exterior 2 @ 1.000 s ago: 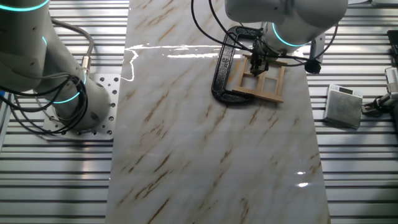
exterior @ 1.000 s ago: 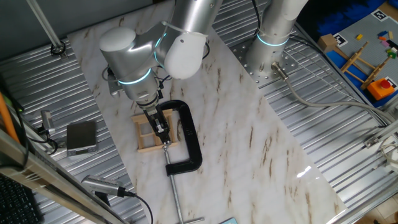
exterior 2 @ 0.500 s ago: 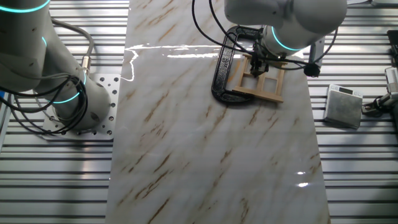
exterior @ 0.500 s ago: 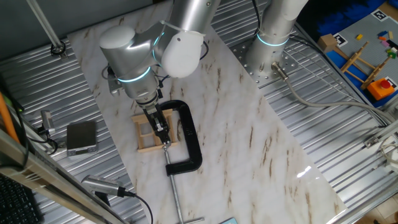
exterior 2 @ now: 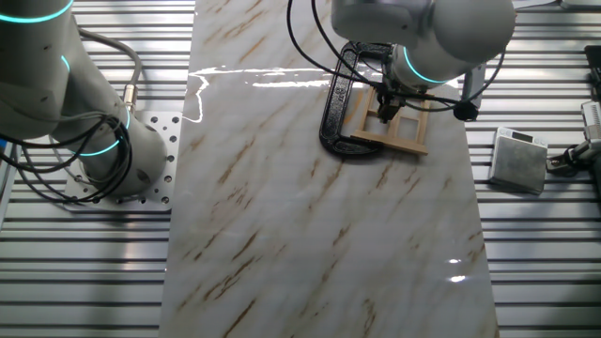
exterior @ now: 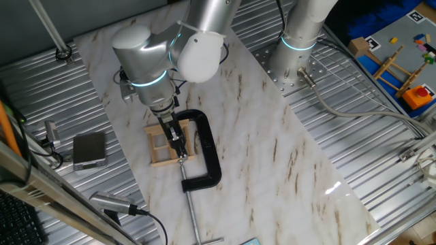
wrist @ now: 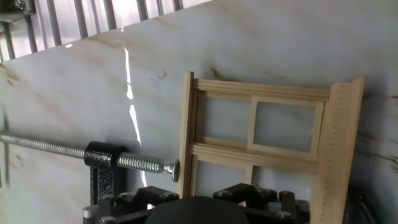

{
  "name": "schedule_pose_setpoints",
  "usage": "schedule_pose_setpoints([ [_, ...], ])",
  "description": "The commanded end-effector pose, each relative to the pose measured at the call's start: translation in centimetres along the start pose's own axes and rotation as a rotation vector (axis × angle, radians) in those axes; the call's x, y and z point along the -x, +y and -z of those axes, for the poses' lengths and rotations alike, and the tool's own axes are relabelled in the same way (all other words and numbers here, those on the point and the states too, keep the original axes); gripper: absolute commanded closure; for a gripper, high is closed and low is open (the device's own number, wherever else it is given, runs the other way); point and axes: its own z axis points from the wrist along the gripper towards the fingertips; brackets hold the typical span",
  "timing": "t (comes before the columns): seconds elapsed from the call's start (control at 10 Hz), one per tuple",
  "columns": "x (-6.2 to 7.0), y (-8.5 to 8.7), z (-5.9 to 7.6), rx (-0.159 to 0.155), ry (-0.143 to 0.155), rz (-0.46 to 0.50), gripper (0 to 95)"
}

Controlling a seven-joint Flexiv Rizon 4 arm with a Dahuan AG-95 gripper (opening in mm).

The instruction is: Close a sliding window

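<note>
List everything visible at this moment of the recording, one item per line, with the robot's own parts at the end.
sliding window: one, light wood, flat on the marble board, held by the clamp.
C-clamp: one, black with a silver threaded screw, around the window's side; the screw tip meets the frame edge in the hand view.
marble board: one, white with brown veins, on the ribbed metal table.
grey box: one, on the metal table beside the board.
wooden rack: one, light wood, far corner on a grey mat.
orange block: one, beside the rack.
second arm's base: one, silver, bolted at the board's edge.
gripper: one, dark, down over the window; fingers mostly hidden.
</note>
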Motion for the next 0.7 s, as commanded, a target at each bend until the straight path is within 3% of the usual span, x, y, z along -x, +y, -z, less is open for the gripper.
schedule_pose_setpoints([
  [0.1,0.13,0.26,-0.39,0.000,-0.007,-0.004,0.0],
  [0.7,0.10,0.91,-0.80,-0.002,-0.015,-0.005,0.0],
])
